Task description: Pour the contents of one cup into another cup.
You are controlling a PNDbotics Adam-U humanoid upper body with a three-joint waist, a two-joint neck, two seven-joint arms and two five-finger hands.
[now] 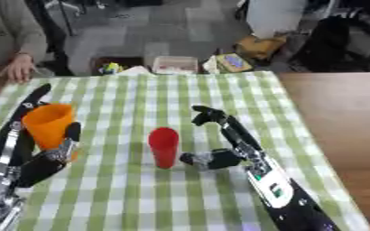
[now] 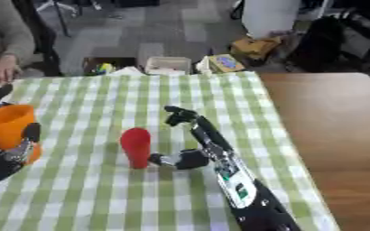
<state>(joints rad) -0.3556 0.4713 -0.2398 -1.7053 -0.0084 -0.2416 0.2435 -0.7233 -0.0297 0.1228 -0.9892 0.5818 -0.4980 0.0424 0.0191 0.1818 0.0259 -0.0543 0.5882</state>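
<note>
Red cup [image 1: 164, 146] stands upright mid-cloth on the green checked tablecloth [image 1: 125, 198]. Right hand [image 1: 219, 151] spread open just beside it, thumb near its base. Left hand [image 1: 42, 155] curled round the orange cup [image 1: 48, 124], held upright at left.

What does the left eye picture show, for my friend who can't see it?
The robot's left hand holds an orange cup upright above a green checked tablecloth. Its right hand hovers open beside a red cup standing in the middle.
</note>
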